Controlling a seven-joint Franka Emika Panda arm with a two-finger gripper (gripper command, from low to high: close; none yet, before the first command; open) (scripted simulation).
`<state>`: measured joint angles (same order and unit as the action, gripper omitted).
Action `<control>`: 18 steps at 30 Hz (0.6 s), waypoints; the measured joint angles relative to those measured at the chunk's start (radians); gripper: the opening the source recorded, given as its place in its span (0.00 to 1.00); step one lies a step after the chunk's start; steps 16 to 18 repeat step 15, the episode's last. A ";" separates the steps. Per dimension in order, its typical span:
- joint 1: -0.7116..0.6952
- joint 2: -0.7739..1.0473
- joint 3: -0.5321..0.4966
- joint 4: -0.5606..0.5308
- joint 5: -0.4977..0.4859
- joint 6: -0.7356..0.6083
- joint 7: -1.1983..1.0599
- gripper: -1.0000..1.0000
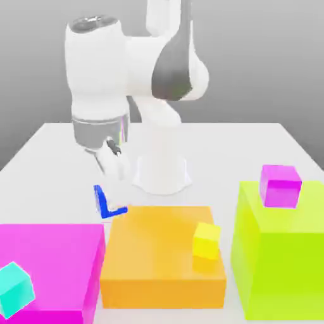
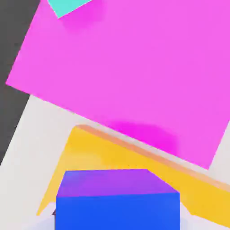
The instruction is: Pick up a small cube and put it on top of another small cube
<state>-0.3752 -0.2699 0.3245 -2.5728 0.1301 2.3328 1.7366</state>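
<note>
1. Edges and clearance: three large blocks stand in a row along the near edge of the white table (image 1: 57, 136). The magenta block (image 1: 50, 253) is at the exterior view's left, the orange block (image 1: 161, 253) in the middle and touching or almost touching it, and the lime block (image 1: 278, 253), the tallest, at the exterior view's right with a narrow gap between it and the orange one.
2. Open table surface lies behind the blocks, around the arm's white base (image 1: 161, 171), and toward both far corners.
3. Small cubes: a teal cube (image 1: 14, 289) rests on the magenta block near its front left corner, a yellow cube (image 1: 206, 240) sits on the orange block toward its right side, and a magenta cube (image 1: 281, 185) sits on top of the lime block.
4. Surroundings: plain grey backdrop; the tabletop is flat, white and unmarked.
5. Gripper (image 1: 109, 201): it hangs above the table just behind the seam between the magenta and orange blocks, closed on the small cube (image 2: 117, 200).
6. Small cube: solid bright blue with sharp edges. In the hand view it sits close to the camera, its upper face tinted violet, above the orange block and the magenta block's corner. In the exterior view, blue edges show below the fingers, clear of the table.
</note>
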 joint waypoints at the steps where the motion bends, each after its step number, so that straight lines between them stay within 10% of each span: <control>1: 0.027 -0.014 0.028 0.025 0.012 -0.037 0.026 0.00; 11: 0.222 -0.065 0.269 0.152 0.090 -0.203 0.236 0.00; 12: 0.222 -0.049 0.279 0.132 0.089 -0.167 0.241 1.00; 18: 0.222 -0.049 0.279 0.132 0.089 -0.167 0.241 1.00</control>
